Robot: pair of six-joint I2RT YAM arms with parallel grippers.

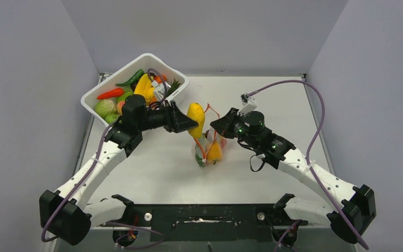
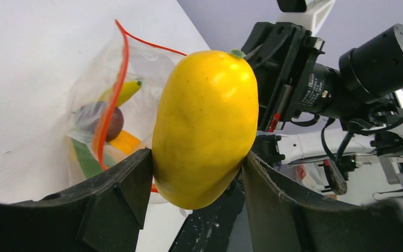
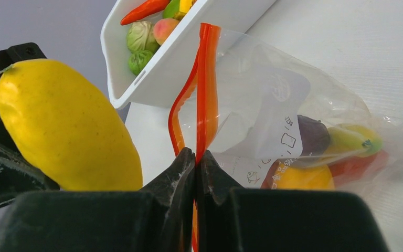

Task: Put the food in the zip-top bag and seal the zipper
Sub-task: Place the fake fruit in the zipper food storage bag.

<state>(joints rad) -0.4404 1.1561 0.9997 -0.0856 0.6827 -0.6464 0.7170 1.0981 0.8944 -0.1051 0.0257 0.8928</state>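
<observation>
My left gripper (image 1: 191, 124) (image 2: 197, 181) is shut on a large yellow mango-like toy fruit (image 1: 195, 118) (image 2: 205, 126), held above the table just left of the bag mouth. The clear zip-top bag (image 1: 208, 148) (image 3: 294, 121) hangs upright with its mouth open. My right gripper (image 1: 215, 126) (image 3: 195, 157) is shut on the red zipper strip (image 3: 205, 89) at one mouth edge. Inside the bag lie a dark purple plum (image 3: 315, 135), a banana (image 2: 126, 90) and orange, red and green pieces. The yellow fruit also shows in the right wrist view (image 3: 68, 126).
A white rectangular tub (image 1: 176, 73) at the back left holds several toy vegetables, including a red chilli (image 1: 110, 93) and a green cabbage (image 1: 104, 107). Grey walls close in the table on three sides. The black arm-base rail (image 1: 204, 215) runs along the near edge.
</observation>
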